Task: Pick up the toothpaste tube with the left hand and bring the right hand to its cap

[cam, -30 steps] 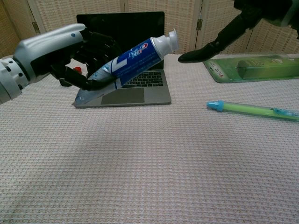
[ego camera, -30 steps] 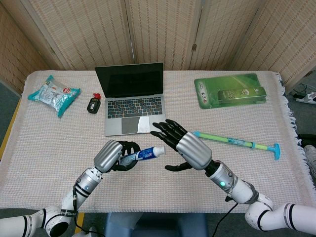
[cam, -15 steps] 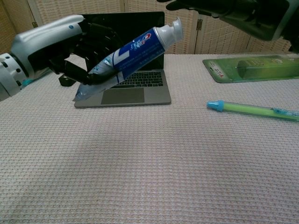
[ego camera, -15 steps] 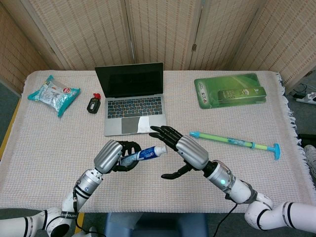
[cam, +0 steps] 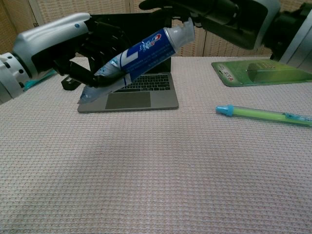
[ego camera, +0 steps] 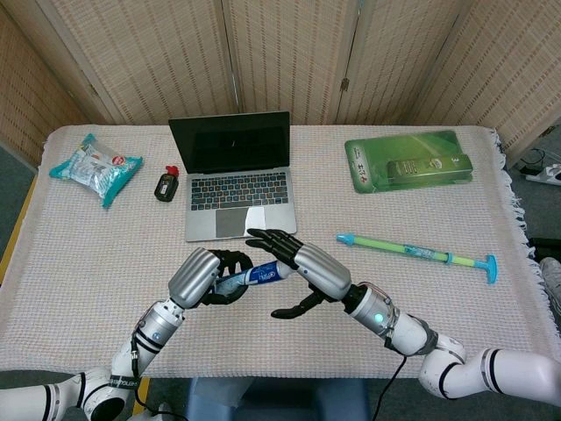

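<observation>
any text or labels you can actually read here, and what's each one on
Toothpaste tube, held up by the left hand: a red and white logo, too blurred to read.
Green package: white printing, too small to read.
Snack bag: printing too small to read.
Laptop: key legends unreadable.
Nothing is legible.

Robot body: two silver-and-black hands on white arms.
Left hand and right hand: silver backs, black fingers; green wrist light, right.

Toothpaste tubes: one
Laptops: one
Green packages: one
Green toothbrushes: one
Teal snack bags: one
Small black devices: one
Hands: two, left hand, right hand
</observation>
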Robot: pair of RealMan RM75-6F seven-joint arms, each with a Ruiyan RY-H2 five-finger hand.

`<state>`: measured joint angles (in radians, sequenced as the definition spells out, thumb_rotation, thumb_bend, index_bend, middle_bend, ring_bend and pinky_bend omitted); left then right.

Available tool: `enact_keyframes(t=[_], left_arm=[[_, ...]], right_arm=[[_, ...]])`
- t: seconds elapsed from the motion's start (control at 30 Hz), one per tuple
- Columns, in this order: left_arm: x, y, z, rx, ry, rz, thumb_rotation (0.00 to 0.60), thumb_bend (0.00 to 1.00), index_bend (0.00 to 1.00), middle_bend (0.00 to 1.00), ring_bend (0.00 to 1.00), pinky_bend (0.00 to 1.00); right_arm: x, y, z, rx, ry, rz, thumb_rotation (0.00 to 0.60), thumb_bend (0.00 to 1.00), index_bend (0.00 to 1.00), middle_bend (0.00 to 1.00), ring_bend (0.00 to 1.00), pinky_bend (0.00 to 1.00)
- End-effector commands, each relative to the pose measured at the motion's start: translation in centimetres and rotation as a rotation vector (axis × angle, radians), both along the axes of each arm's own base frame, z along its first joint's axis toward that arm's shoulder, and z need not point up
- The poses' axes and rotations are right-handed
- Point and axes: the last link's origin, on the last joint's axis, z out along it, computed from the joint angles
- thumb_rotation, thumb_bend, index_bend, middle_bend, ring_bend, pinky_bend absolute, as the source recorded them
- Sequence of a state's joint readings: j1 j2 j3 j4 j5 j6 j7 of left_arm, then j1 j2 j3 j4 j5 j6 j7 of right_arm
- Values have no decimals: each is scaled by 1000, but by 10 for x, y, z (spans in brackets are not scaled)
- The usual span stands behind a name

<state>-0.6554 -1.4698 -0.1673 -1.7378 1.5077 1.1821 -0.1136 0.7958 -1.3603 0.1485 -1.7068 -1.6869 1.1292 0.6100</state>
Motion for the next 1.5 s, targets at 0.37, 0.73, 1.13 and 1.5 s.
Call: enact_keyframes(t=[0.37,0.73,1.13,1.5], left_arm=[[1,3,5,9,7,6,600,741,879,855,772,755],[4,2,7,12,7,0,600,742,879,855,772,755],[5,5,8,21,-2,1,600,741,879,855,771,755],[2,5,8,60,20,-21,600,742,879,856,765,754]], right_arm=[[13,-1,-6,1,11,25,185,107,0,0,0,0],[17,0,-9,-7,12,35,181,107,0,0,0,0],[16,4,-10,0,18,43,179,108,0,0,0,0],[14,6,-4,-25,23,52,180,108,0,0,0,0]])
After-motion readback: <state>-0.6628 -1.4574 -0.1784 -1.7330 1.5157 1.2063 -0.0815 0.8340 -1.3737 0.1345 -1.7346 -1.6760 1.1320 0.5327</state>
